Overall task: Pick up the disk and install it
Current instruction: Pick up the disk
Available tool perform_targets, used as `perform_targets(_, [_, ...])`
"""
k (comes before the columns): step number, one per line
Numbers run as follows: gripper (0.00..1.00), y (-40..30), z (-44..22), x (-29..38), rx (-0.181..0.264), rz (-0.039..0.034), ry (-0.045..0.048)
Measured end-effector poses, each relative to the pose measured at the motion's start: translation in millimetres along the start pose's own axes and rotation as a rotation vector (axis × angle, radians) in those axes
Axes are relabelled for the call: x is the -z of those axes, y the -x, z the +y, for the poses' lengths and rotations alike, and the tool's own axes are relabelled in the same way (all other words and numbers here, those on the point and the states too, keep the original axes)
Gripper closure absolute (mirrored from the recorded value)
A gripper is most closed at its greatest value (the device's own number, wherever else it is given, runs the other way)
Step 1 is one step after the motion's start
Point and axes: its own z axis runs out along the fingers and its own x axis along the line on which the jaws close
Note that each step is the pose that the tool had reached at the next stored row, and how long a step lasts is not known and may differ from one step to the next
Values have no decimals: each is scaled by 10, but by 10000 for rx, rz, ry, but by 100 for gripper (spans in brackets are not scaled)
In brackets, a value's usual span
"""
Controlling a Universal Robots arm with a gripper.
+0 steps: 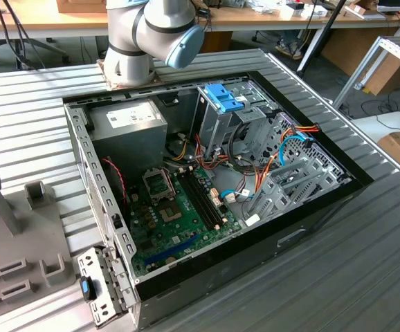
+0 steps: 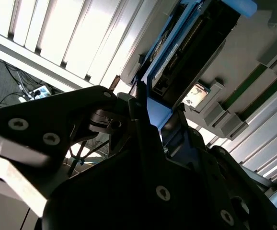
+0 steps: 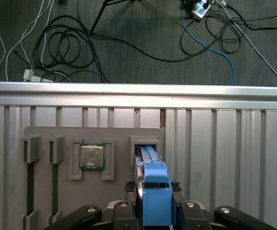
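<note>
At the grey holder tray (image 3: 114, 134) on the ribbed table (image 3: 225, 158), the disk (image 3: 155, 191) stands on edge, its lower end seated in a narrow slot and its blue rail uppermost. A processor chip (image 3: 91, 156) lies in the neighbouring pocket, just beside the slot. The gripper (image 3: 152, 186) straddles the disk's upper end. In the first wrist view its jaws sit against both flat faces with no gap visible, so it appears clamped on the disk. In the second wrist view one dark finger (image 2: 143, 124) lies along the blue rail.

Step in hand, as judged: drawing the disk out of its slot. A good lift runs straight along the slot's axis, because any tilt could wedge the rails against the slot walls or drag the tray. The grip should stay square on the flat faces, not on the plastic rails.

Pose: the tool seems to point straight down over the tray near the table's edge. In the exterior view the arm (image 1: 148, 31) rises from its base behind the open computer case (image 1: 311, 221), well apart from the drive cage (image 1: 221, 104).
</note>
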Motion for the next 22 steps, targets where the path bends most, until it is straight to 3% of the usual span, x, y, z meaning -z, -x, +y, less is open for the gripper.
perform_targets(11, [64,0,3,0,0,0,0])
perform_targets(12, [64,1,4,1,-1,-14,1])
perform_targets(13, [64,1,4,1,-2,-99,1])
perform_targets(14, [64,1,3,0,-1,-138,-1])
perform_targets(20, [64,0,1,0,-1,-144,2])
perform_targets(21, [64,0,0,-2,-1,-146,58])
perform_targets(22, [64,-1,0,-2,-5,-146,186])
